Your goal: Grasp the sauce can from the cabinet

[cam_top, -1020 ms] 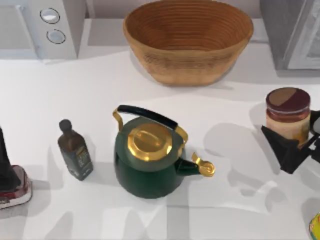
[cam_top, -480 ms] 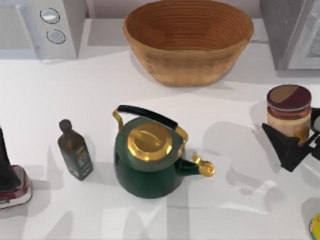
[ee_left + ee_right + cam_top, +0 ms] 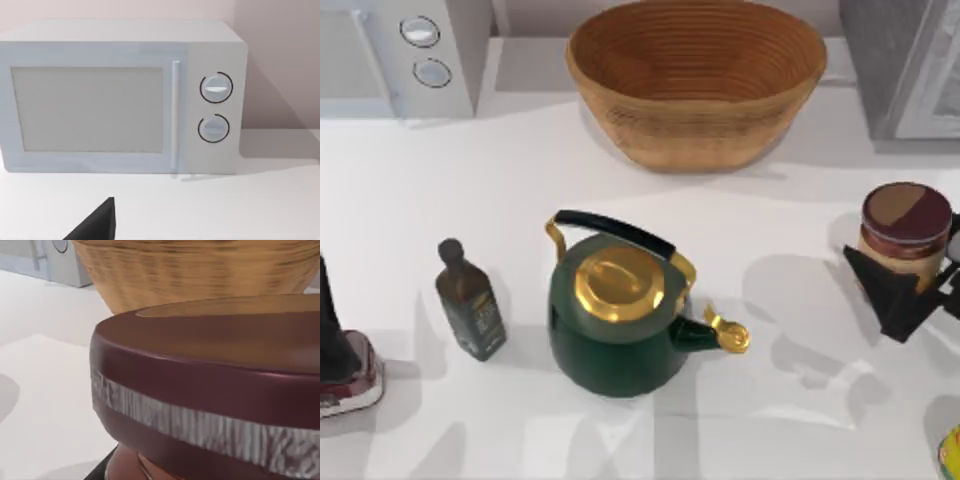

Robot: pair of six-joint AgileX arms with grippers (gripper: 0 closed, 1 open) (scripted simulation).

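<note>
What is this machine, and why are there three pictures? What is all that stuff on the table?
It is a robot with two arms, each ending in a two-finger gripper. One camera looks down from above; each wrist carries another. On the white table stand a green kettle, a dark bottle, a woven basket and a microwave, which the left wrist camera faces. At the table's right edge the right gripper is around the sauce can, so that can looks huge in the right wrist picture. The left arm waits at the left edge.
</note>
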